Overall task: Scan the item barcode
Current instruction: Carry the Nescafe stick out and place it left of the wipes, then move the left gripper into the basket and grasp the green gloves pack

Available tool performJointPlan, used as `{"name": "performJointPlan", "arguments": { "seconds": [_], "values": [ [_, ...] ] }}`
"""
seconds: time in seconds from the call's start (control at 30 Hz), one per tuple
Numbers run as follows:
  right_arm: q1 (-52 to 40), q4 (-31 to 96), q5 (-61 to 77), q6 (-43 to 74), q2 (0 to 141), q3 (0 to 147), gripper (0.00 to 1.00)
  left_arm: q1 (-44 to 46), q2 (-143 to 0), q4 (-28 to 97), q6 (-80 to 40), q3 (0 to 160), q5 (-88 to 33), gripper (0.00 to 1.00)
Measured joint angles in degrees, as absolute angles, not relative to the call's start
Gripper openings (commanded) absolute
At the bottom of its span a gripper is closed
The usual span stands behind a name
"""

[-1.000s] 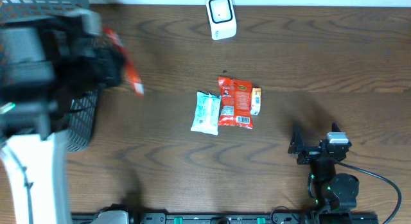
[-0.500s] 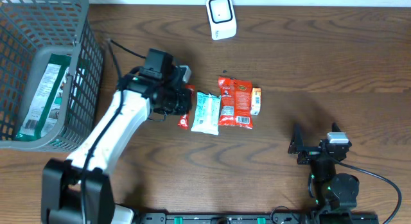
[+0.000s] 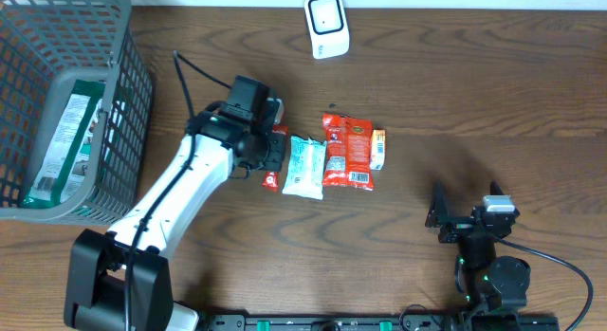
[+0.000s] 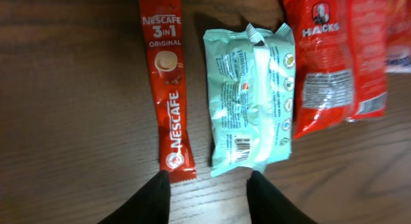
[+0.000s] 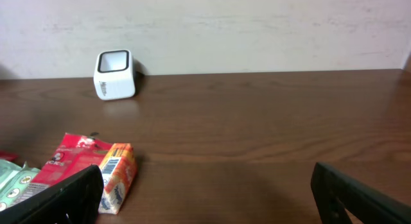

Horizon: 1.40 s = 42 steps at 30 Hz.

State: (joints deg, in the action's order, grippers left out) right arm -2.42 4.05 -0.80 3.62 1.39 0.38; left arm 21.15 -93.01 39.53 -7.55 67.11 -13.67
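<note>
surface: dark brown wood-grain tabletop [image 3: 493,75] | backdrop: off-white textured wall [image 5: 257,25] along the far edge | light: soft, even

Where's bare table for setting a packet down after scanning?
Free: the table between the scanner and the packet row, and the stretch right of the orange packet, beyond the right gripper. Crowded: the Nescafe stick, teal packet and red packet lie side by side by the left gripper, basket farther left.

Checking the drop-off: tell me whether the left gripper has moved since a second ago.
Yes. The left gripper has swung away from the basket to the Nescafe stick beside the mint-green packet.
</note>
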Motion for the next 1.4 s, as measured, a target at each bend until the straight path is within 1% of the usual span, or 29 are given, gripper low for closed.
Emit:
{"name": "performJointPlan", "arguments": {
  "seconds": [0.1,0.13,0.17,0.3,0.33,0.37,0.4,0.53,0.63,0.7,0.73,0.8,0.97,1.1,1.4],
  "values": [
    [-2.42,4.05,-0.80,3.60,1.39,0.38,0.99,24.03,-93.01,39.38,-7.70,67.11,-8.67,0.40],
    [-2.42,4.05,-0.80,3.60,1.39,0.38,0.99,24.69,-93.01,39.38,-7.90,67.11,-7.16,0.42],
    [-2.42,4.05,-0.80,3.60,1.39,0.38,0.99,25.26,-93.01,39.40,-8.16,67.11,-5.39,0.49],
    [-2.42,4.05,-0.80,3.60,1.39,0.38,0.99,24.60,-92.73,42.89,-8.62,68.34,-2.39,0.55],
    [-2.42,4.05,-0.80,3.62,1.39,0.38,0.99,23.68,-92.38,44.97,-8.64,69.80,-2.02,0.59],
    [-2.42,4.05,-0.80,3.62,1.39,0.38,0.99,22.09,-91.77,47.16,-8.45,72.73,-1.28,0.68],
    [-2.42,4.08,-0.80,3.62,1.39,0.38,0.99,19.84,-90.70,48.90,-8.01,77.01,-0.34,0.71],
    [-2.42,4.05,-0.80,3.60,1.39,0.38,0.99,10.22,-85.25,49.65,-6.55,92.23,3.53,0.77],
    [-2.42,4.05,-0.80,3.60,1.39,0.38,0.99,1.43,-81.34,49.06,-5.45,99.55,5.34,0.87],
    [-2.42,4.05,-0.80,3.60,1.39,0.38,0.99,-7.14,-79.88,47.22,-4.89,102.21,6.02,0.91],
    [-2.42,4.05,-0.82,3.60,1.39,0.38,0.99,-12.12,-80.07,46.87,-4.51,102.37,6.55,0.92],
    [-2.42,4.05,-0.80,3.62,1.39,0.38,0.99,-17.69,-81.95,47.13,-3.99,102.35,6.46,0.92],
    [-2.42,4.05,-0.80,3.60,1.39,0.38,0.99,-26.98,-90.43,48.18,-2.48,100.14,6.68,0.94],
    [-2.42,4.05,-0.80,3.62,1.39,0.38,0.99,-29.30,-99.79,49.56,1.74,99.09,6.59,0.96],
    [-2.42,4.05,-0.80,3.60,1.39,0.38,0.99,-29.47,-114.89,51.70,5.56,98.80,6.35,0.97]
  ]
}}
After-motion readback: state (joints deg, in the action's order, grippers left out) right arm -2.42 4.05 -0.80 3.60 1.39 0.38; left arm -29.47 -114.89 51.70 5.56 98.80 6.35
